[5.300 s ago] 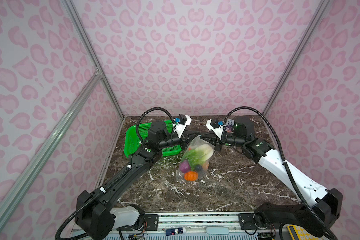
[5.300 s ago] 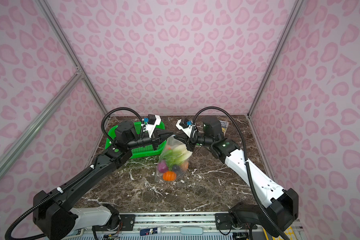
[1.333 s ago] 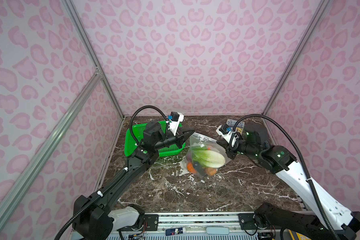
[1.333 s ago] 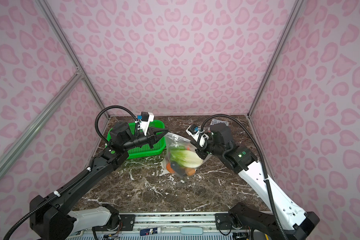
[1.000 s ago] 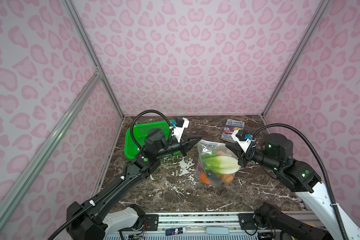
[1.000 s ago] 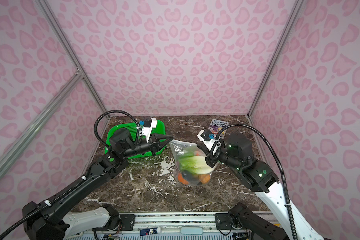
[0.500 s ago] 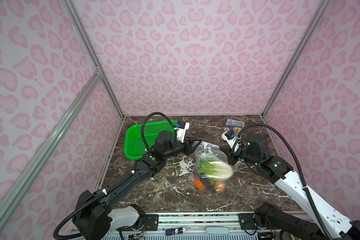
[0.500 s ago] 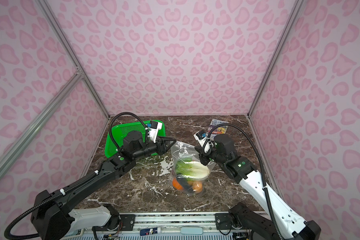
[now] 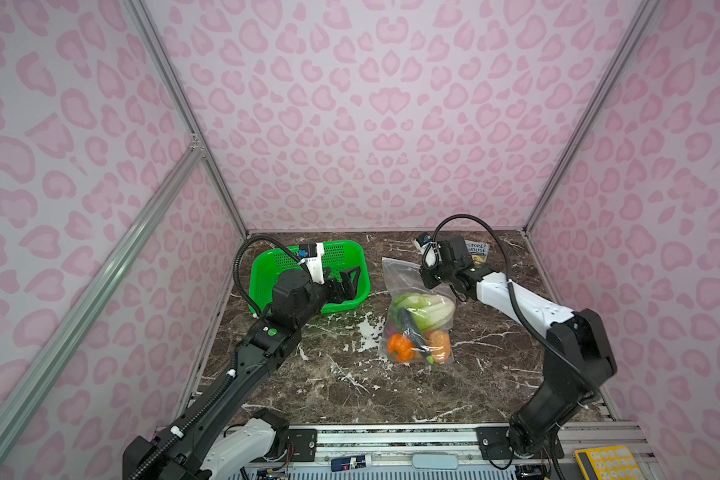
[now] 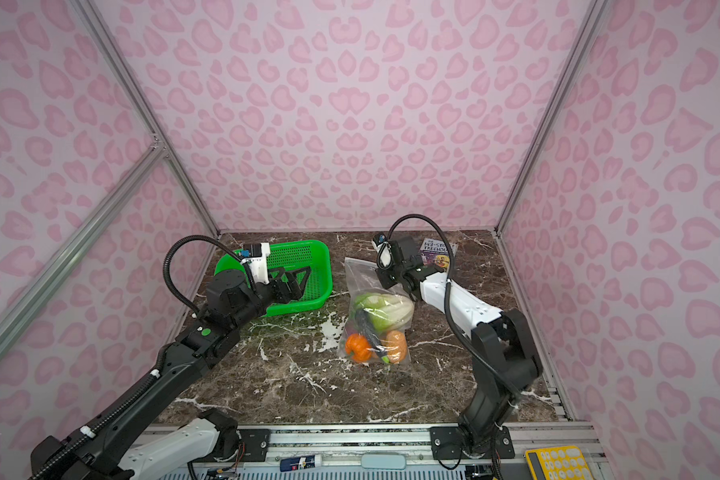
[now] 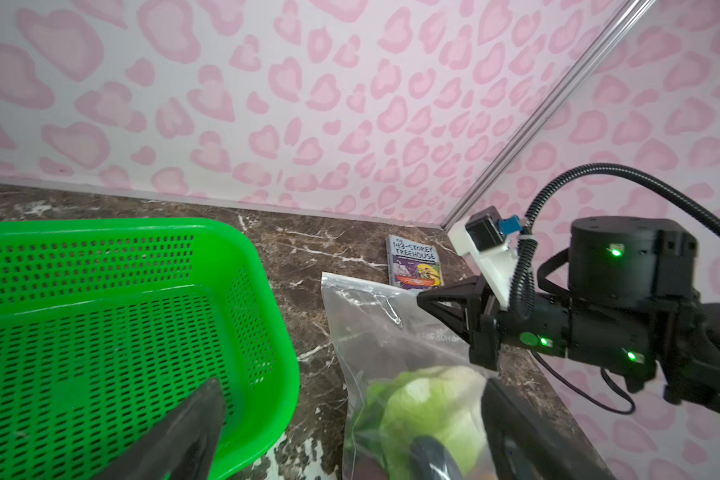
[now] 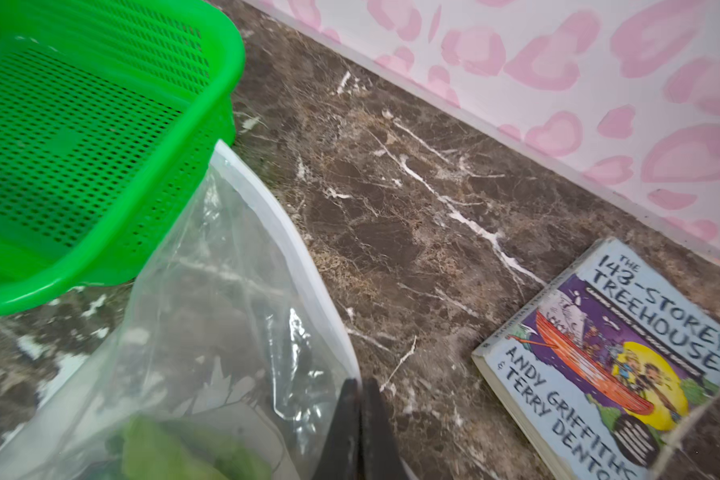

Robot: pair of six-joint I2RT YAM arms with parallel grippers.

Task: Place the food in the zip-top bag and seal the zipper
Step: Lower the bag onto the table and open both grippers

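Since the food [image 9: 418, 328] sits low in the bag [image 9: 408, 286], lying on the worktop [image 9: 329, 374] right of centre in both top views, we judge only sealing remains. Further back, our right fingers [image 11: 445, 307] are clamped together on the bag's corner by the zipper [image 12: 292, 241]; we should hold that edge taut. Our left fingers [image 11: 196, 424], spread wide above the basket [image 9: 341, 243], should cross over and press along the strip, clear of the far book [image 9: 476, 249].

Green mesh basket [image 9: 267, 274] is sitting upright at the rear left of the dark marble tabletop [image 9: 350, 386]. A paperback [image 12: 624, 361], "143-Storey Treehouse", is lying flat, cover up, near the back wall, well apart from the basket. A yellow keypad [image 9: 607, 461] is resting beyond the front right edge.
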